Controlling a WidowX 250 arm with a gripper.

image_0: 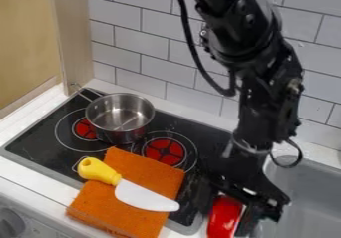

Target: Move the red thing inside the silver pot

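Note:
The black gripper hangs low at the right end of the stove, by the edge of the sink. Directly below it, partly covered by it, is a red thing near the bottom edge of the view. Whether the gripper holds the red thing cannot be made out. On the back left of the stove stands the silver pot, upright, with its handle toward the upper left. Its inside looks empty.
An orange cloth lies across the front of the black stove, with a yellow-handled knife on top. The grey sink is at the right, and a tiled wall rises behind.

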